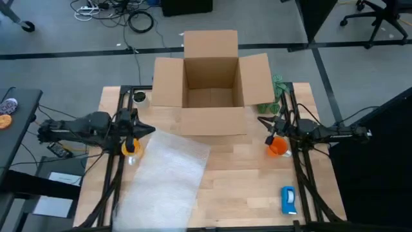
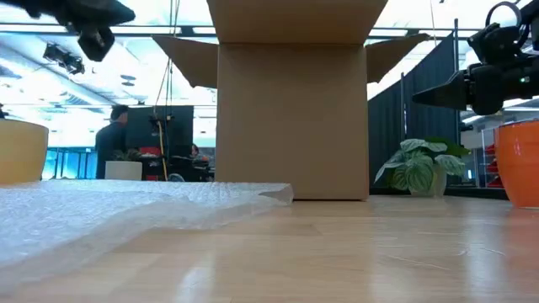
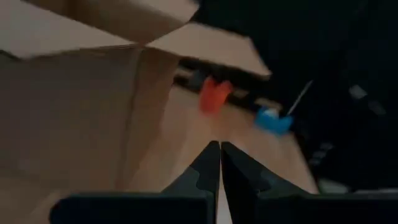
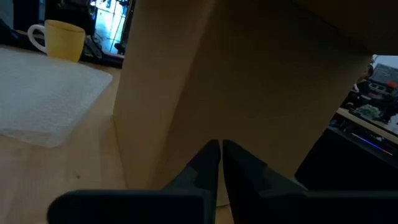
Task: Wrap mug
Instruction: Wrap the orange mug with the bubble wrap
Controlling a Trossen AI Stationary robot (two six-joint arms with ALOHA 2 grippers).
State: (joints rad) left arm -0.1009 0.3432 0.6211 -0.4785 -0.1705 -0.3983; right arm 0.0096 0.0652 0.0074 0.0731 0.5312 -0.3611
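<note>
The orange mug [image 1: 277, 147] stands on the wooden worktop [image 1: 244, 174] at the right of centre in the high view, just beside the right gripper [image 1: 265, 122], whose arm reaches in from the right edge of the frame. In the low view the mug [image 2: 518, 162] shows at the far right edge, upright on the worktop, with the right gripper [image 2: 421, 97] hanging in the air above and to its left, apart from it. The right wrist view shows that gripper's jaws pressed together with nothing between them, facing the side of the cardboard box [image 4: 249, 93].

The box [image 1: 211, 82] sits open at the upper centre of the high view, flaps spread. A sheet of bubble wrap [image 1: 168, 175] lies flat at the lower left of centre, well apart from the orange mug. A yellow mug [image 1: 131, 147] stands at the sheet's left edge (right under the left arm). The left gripper [image 1: 147, 131] hovers there, left of centre, and its wrist view shows its jaws clenched on nothing, pointing past the box toward the orange mug [image 3: 214, 94] and a blue-and-white object [image 3: 273, 120]. That object [image 1: 288, 200] lies at the lower right of the high view. A green plant [image 1: 278, 87] stands beside the box's right flap.
</note>
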